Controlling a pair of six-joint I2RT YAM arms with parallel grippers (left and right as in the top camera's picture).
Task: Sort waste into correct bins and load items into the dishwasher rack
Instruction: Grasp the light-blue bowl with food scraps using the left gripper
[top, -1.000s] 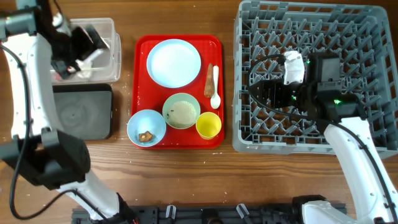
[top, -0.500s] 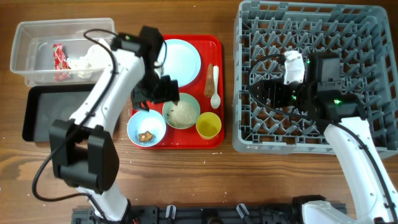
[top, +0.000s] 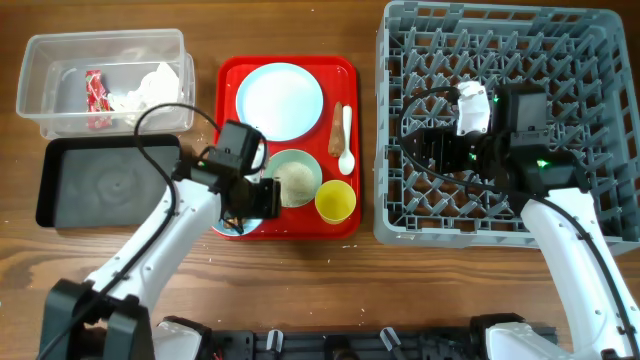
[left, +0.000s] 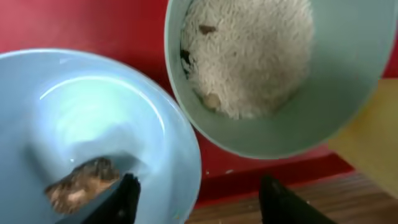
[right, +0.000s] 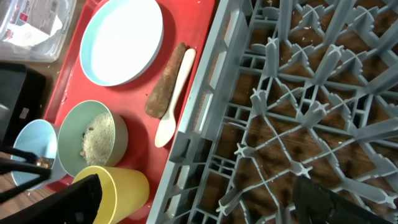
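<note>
- Left claw (left: 199, 198) sits low over the blue bowl (left: 93, 124) at the front-left corner of the red tray (left: 74, 25). Jaws stand partly apart and pinch nothing I can see.
- One finger is inside that bowl, just beside the brown lump (left: 81, 180). The other is outside the rim, above the tray's front edge. Likely reason: it is lined up to take either the lump as waste or the bowl by its wall. Which one, cannot tell.
- The rice bowl (left: 267, 124) sits just beside the blue bowl, still holding rice. The yellow cup (left: 373, 143) is close on its far side.
- Right claw (right: 205, 199) is spread wide and empty, hanging over the dishwasher rack (right: 298, 93). My guess is it waits there to receive or place dishes.
- No dish shows in the visible parts of the rack.
- Bins are at the left of the counter (top: 330, 290). The clear tub (top: 40, 60) holds the red wrapper (top: 94, 95) and the white napkin (top: 145, 88).
- The black tray (top: 100, 185) in front of the tub looks empty.
- Still on the red tray are the plate (top: 279, 100), the carrot stick (top: 337, 125) and the spoon (top: 346, 140). Stick and spoon lie side by side.
- Hidden: from overhead the left claw covers most of the blue bowl, so the lump only partly shows there.
- Cut off: the left wrist view shows only the fingertips and parts of both bowls. Whether the inner finger touches the lump or the bowl floor is unclear.
- The right arm hides part of the rack floor.
- Any loose rice grains on the counter are too small to confirm.
</note>
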